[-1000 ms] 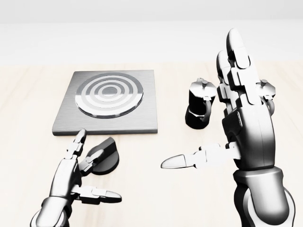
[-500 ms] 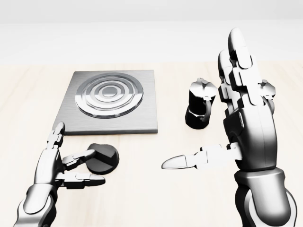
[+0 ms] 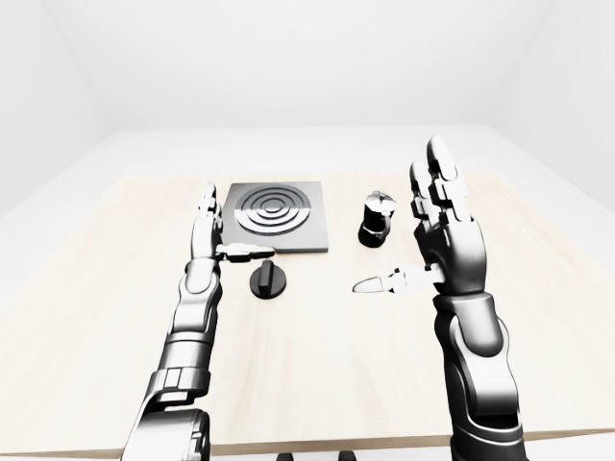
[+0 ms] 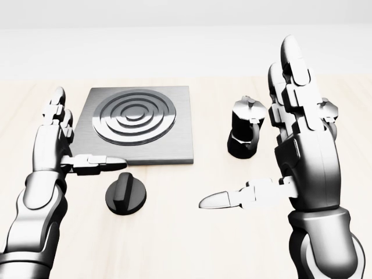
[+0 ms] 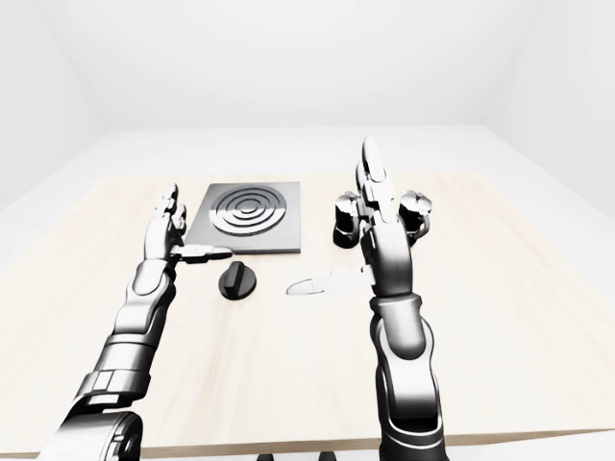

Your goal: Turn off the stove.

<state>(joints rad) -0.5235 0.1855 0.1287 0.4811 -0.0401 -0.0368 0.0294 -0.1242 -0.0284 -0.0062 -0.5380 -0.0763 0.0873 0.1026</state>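
Head view: we find the left robot hand spread wide and holding nothing, its thumb reaching right above the black stove knob, apparently clear of it. The knob lies on the wooden surface just near of the stove plate.

Eye views: the right robot hand stands raised, fingers wide, right of the moka pot.

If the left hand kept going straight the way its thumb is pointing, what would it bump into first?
Probably nothing soon. The left hand has its thumb pointing toward the head view's right, passing between the stove plate and the knob. Depth is unclear, so it might graze the plate's edge.
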